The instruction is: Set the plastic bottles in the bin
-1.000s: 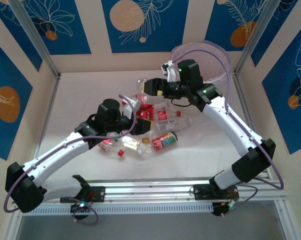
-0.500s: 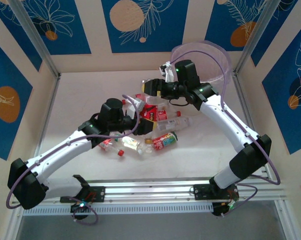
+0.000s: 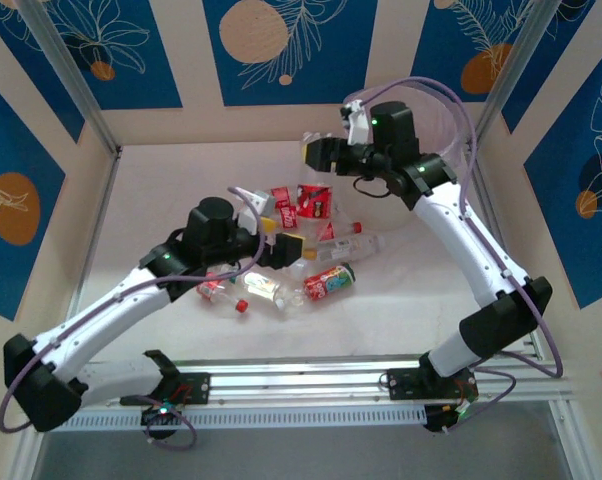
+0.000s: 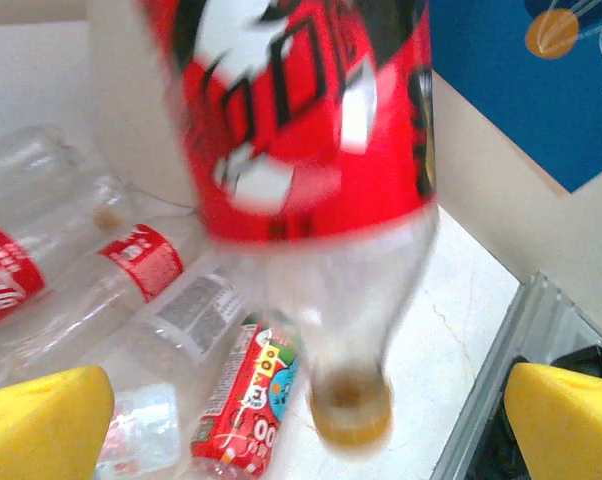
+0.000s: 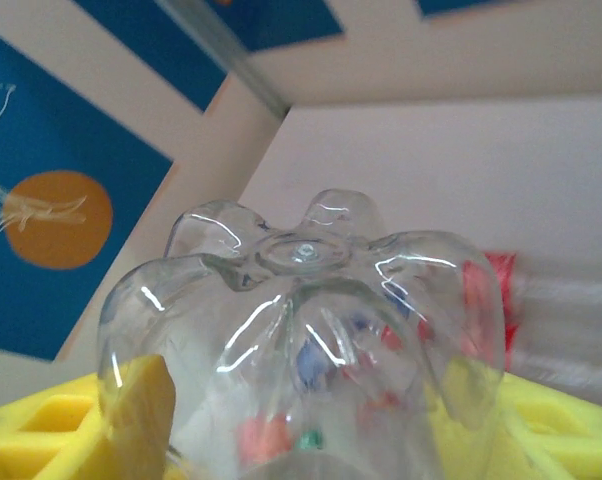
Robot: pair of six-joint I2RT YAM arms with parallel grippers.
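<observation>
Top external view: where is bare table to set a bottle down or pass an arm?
Bare: far-left table between the left wall and the bottle pile; also the near strip between the left arm and right arm. Crowded: the pile up to the bin.

No complete word or brand name is legible. Left wrist view:

- The nearest bottle's red label carries black and white lettering, blurred beyond reading.
- The lying bottle's red label shows white rounded characters resembling "00".
- The middle red label and the far-left red label bear white script, unreadable.
- The white label holds illegible fine print.
</observation>
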